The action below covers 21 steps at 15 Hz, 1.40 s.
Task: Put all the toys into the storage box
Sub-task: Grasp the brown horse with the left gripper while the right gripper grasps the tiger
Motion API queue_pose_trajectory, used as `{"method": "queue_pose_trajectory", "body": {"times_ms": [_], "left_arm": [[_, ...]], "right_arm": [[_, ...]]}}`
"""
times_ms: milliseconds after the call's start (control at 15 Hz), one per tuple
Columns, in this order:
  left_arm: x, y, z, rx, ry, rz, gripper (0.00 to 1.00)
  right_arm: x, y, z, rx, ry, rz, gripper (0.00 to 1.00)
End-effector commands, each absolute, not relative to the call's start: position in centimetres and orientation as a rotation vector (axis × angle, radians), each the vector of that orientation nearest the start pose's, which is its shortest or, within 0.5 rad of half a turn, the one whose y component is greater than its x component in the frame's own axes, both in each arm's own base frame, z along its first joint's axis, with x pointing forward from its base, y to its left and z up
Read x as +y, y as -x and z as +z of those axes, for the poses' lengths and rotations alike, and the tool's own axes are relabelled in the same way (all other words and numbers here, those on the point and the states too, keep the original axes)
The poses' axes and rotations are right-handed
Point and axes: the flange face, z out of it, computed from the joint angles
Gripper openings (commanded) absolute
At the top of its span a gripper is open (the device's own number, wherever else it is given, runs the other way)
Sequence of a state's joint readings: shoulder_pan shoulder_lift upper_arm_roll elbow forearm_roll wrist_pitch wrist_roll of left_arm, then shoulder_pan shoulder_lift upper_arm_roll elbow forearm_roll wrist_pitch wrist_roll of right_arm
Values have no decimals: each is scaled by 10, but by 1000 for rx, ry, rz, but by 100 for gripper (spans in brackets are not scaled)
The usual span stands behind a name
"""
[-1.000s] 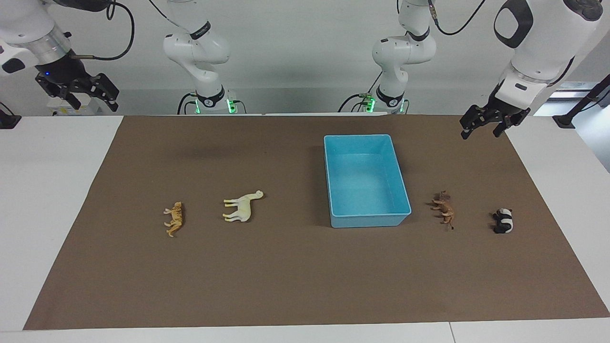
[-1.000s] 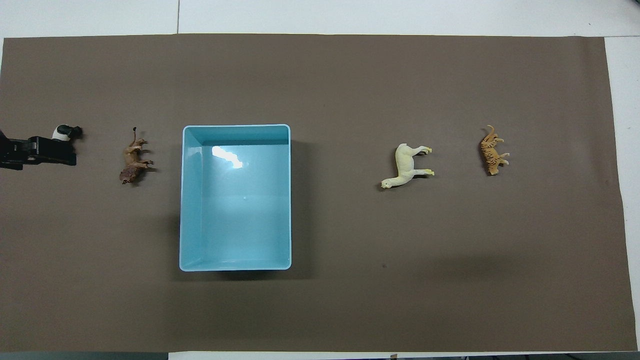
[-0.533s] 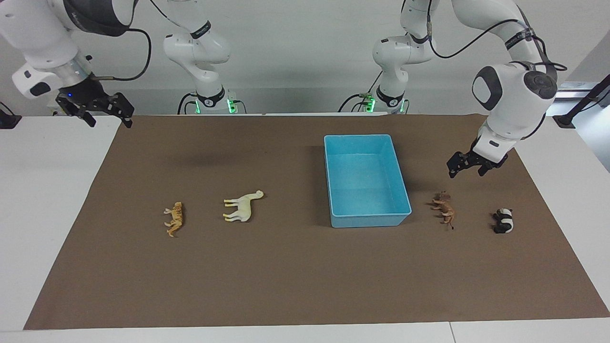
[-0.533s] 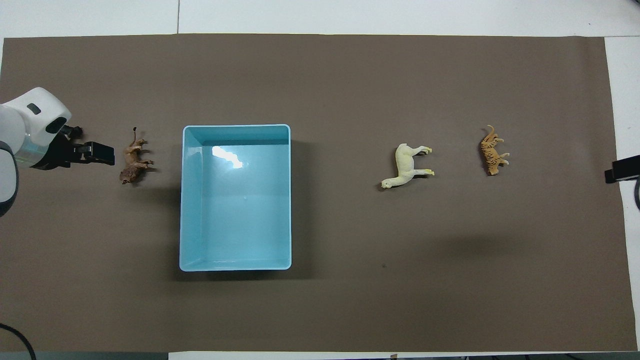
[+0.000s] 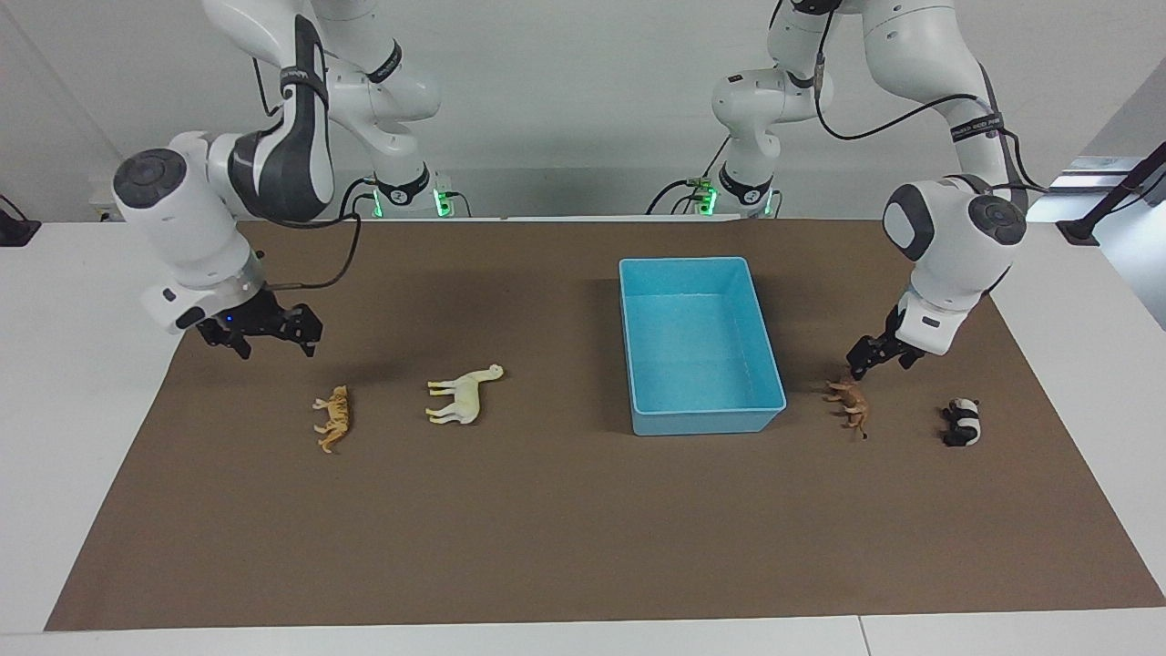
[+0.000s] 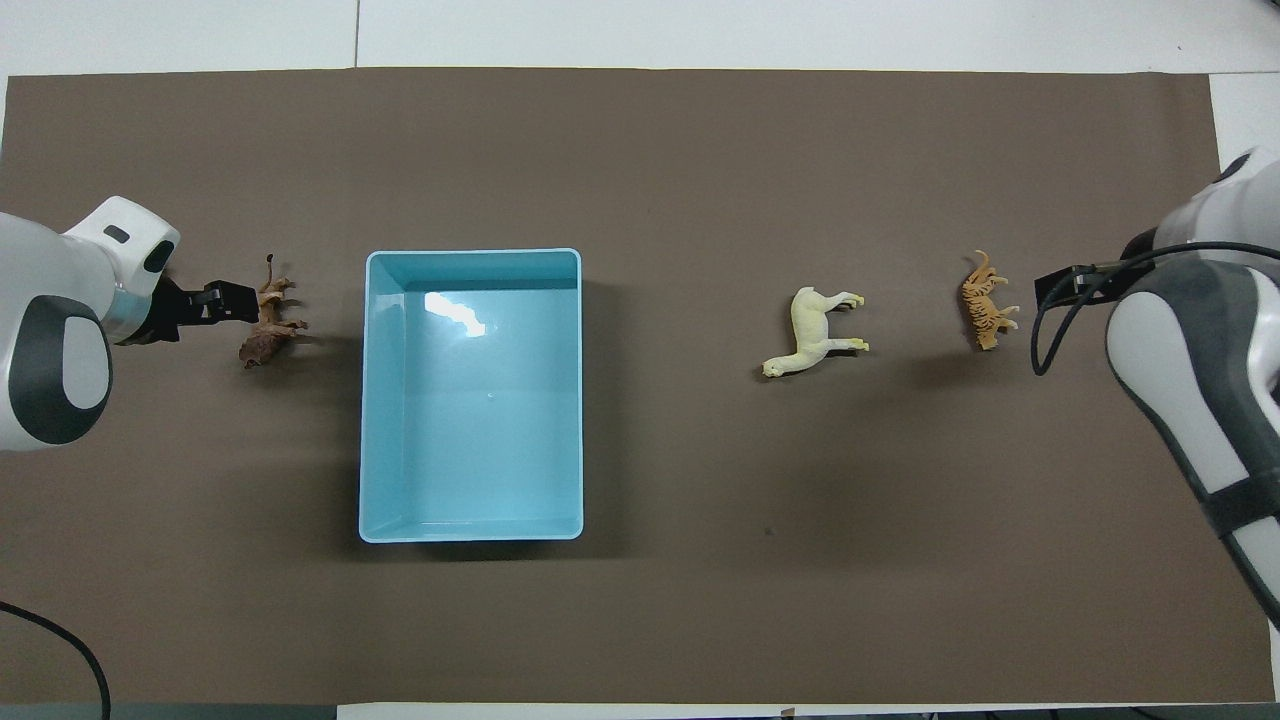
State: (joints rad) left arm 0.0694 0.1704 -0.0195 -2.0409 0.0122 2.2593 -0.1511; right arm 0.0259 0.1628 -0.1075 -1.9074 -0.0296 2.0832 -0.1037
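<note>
Your brown mat [image 5: 565, 528] covers most of the table. The storage box [image 5: 706, 421] sits on it toward the left arm's end, holding no toys.

Facing view, box as clock centre: the brown lion [image 5: 850, 401] lies at about 4 o'clock just beside the box, the panda [image 5: 962, 423] farther out on the same bearing. The cream long-necked animal [image 5: 465, 394] and the tiger [image 5: 333, 417] lie toward 8 o'clock, well apart from the box.

Your left gripper [image 5: 876, 353] hangs low over the lion's nearer end, fingers spread wide (contact I cannot tell). Your right gripper [image 5: 261, 330] hovers above the mat at roughly 10 o'clock from the tiger, fingers parted and holding nothing.
</note>
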Motion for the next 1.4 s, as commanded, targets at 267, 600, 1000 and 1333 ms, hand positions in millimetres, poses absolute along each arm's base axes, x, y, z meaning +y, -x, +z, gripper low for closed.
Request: {"method": "queue_pose_trajectory", "body": {"times_ms": [267, 600, 1000, 1333], "left_arm": [[18, -573, 348, -396, 3097, -83, 100], [17, -577, 346, -671, 3060, -139, 100], [23, -581, 320, -776, 3000, -182, 100], [10, -582, 316, -720, 2948, -200, 100]], "right_arm": [[-32, -609, 352, -94, 3188, -82, 100], [-19, -600, 309, -292, 3180, -106, 100], [-19, -602, 298, -342, 3179, -141, 100], [-26, -598, 282, -309, 3183, -175, 80]]}}
